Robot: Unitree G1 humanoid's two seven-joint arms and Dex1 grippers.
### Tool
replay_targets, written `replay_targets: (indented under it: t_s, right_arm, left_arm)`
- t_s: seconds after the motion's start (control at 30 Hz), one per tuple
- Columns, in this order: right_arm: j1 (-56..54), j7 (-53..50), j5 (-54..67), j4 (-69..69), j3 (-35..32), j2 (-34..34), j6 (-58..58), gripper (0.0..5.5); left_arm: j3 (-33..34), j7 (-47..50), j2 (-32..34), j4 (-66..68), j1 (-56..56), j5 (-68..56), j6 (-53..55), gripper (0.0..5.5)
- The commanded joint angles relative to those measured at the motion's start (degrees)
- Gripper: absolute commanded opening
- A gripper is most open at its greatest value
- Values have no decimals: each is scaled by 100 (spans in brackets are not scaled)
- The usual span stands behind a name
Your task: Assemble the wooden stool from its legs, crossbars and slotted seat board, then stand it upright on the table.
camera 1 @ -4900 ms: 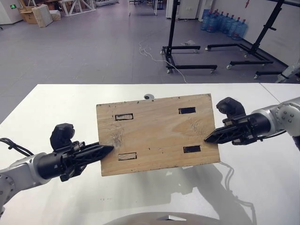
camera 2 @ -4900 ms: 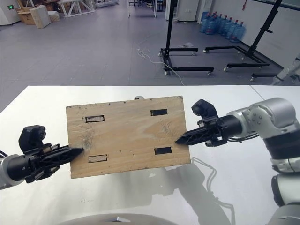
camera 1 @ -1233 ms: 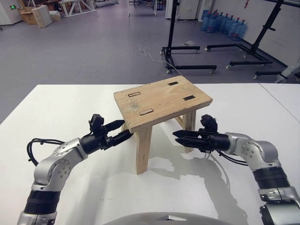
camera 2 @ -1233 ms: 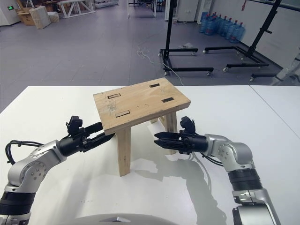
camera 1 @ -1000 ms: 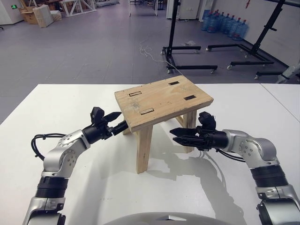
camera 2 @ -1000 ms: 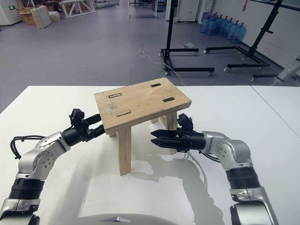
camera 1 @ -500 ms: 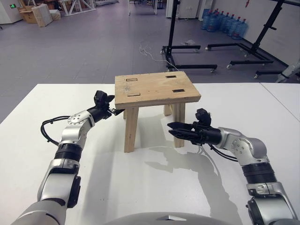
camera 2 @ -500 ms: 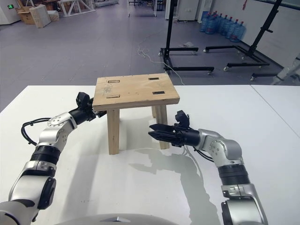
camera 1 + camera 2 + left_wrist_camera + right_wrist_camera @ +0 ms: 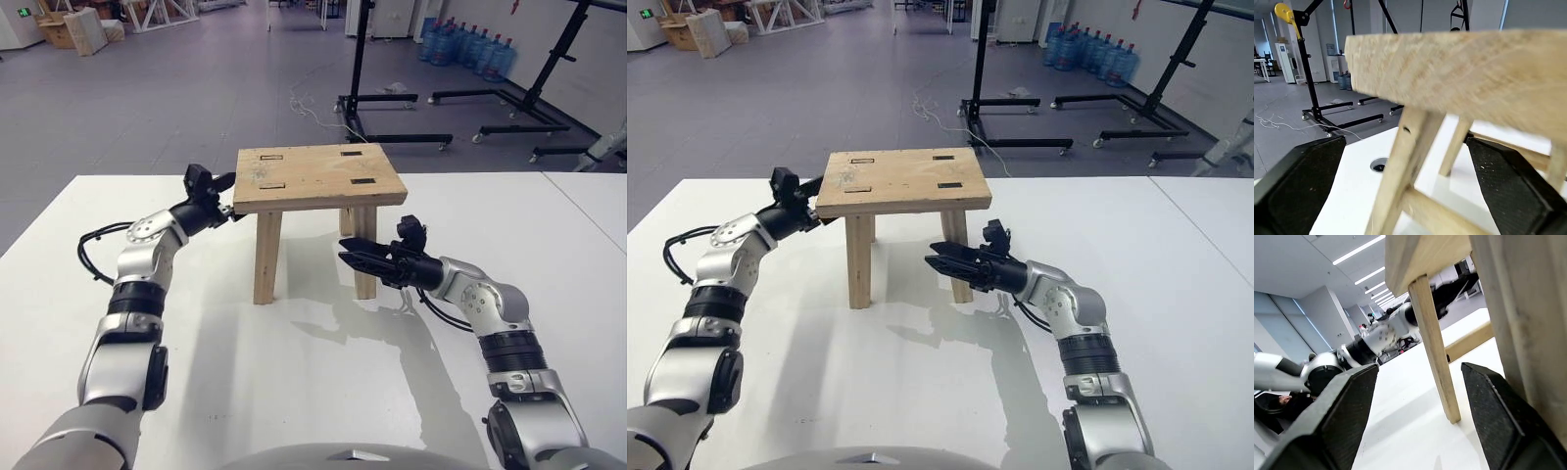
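The wooden stool stands upright on the white table (image 9: 294,392); its slotted seat board (image 9: 318,176) is level and its legs (image 9: 265,257) rest on the tabletop. My left gripper (image 9: 227,208) is open at the seat's left edge, just under the board, with the near leg (image 9: 1405,161) and a crossbar (image 9: 1435,215) between its black fingers (image 9: 1298,186). My right gripper (image 9: 349,258) is open low at the front right leg (image 9: 365,253), its fingers (image 9: 1347,421) spread apart with that leg (image 9: 1518,308) close against them.
A round hole (image 9: 1379,166) sits in the tabletop behind the stool. Black metal racks (image 9: 392,98) and water bottles (image 9: 470,44) stand on the floor beyond the far edge. A second white table (image 9: 598,196) adjoins on the right.
The stool went from held flat between both grippers, to tilted, to standing level on its legs, farther back and left. Both arms followed it.
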Motion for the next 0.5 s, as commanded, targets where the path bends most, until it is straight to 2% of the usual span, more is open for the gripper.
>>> replay_targets:
  t_s: [0.03,0.2,0.27,0.37,0.43,0.5]
  right_arm:
    - [132,-172,118,-279,-138,42,70,311]
    - [561,-411,611,-1213,-430,59,222,311]
    - [891,-732,1786,-2129,-912,194,608,311]
    - [1010,-1411,2599,-2767,-1333,473,521,311]
    - [629,-2452,1814,-3038,-1407,1070,-517,311]
    - [391,-3145,76,-3084,-1035,1429,-1959,311]
  left_arm:
    - [309,155,392,-1184,864,-142,399,450]
    - [1000,631,489,-2936,2252,-560,766,450]
    - [1454,1139,211,-4164,3126,-819,792,450]
    - [1779,1953,-240,-5404,3671,-1071,726,450]
    - [1619,2984,-715,-6156,3270,-966,702,450]
    - [1268,3906,-984,-6372,2718,-152,587,450]
